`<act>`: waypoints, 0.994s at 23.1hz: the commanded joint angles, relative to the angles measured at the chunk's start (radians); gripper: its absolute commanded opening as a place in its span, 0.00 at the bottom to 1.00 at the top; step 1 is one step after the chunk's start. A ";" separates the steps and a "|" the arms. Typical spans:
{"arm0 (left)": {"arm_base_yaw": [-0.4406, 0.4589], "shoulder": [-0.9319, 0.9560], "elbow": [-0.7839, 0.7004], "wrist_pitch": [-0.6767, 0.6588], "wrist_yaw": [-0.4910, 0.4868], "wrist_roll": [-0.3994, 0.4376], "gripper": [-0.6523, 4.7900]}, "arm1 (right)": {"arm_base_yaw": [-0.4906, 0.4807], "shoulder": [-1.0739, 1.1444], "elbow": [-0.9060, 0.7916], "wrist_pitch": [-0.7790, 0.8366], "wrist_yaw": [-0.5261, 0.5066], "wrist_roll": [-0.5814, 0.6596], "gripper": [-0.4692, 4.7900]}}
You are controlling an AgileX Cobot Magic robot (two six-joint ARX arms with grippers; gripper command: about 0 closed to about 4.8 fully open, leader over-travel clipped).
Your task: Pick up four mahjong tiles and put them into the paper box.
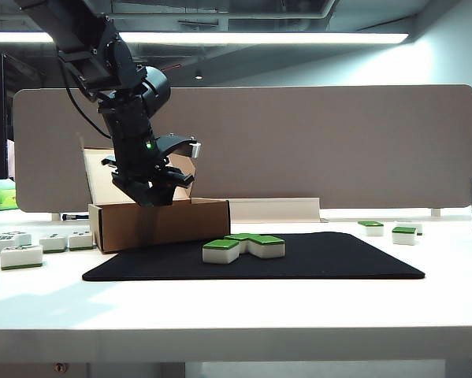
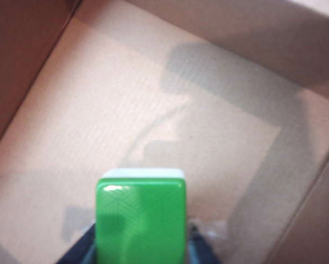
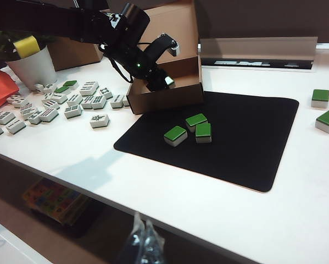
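Left gripper (image 2: 141, 250) over paper box (image 1: 161, 223) clamps green mahjong tile (image 2: 141, 220), seen only by wrist; right gripper (image 3: 142, 242) blurred, closed and empty.

The exterior view looks level across the white counter (image 1: 236, 315) at the low brown cardboard box (image 1: 161, 223), the left wrist view peers straight down inside it from very near, and the right wrist view watches the same box (image 3: 169, 82) from high and far.
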State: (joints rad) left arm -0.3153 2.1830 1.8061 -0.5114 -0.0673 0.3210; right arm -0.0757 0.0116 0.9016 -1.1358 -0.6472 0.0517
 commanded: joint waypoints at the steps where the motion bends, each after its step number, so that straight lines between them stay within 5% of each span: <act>1: 0.001 0.014 0.003 -0.003 0.003 0.001 0.57 | 0.000 -0.012 0.002 0.010 0.001 -0.003 0.09; 7: 0.001 -0.005 0.041 -0.031 0.000 -0.001 0.57 | 0.000 -0.012 0.002 0.010 0.000 -0.003 0.09; 10: -0.003 -0.038 0.103 -0.123 0.021 -0.084 0.57 | 0.000 -0.012 0.002 0.010 0.000 -0.003 0.09; 16: -0.006 -0.119 0.173 -0.393 0.376 -0.180 0.57 | 0.000 -0.012 0.002 0.011 0.001 -0.003 0.09; 23: -0.104 -0.083 0.171 -0.606 0.279 -0.227 0.56 | 0.000 -0.012 0.002 0.011 0.001 -0.003 0.09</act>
State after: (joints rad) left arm -0.4034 2.0964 1.9732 -1.0950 0.2321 0.1226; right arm -0.0757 0.0116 0.9016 -1.1351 -0.6476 0.0517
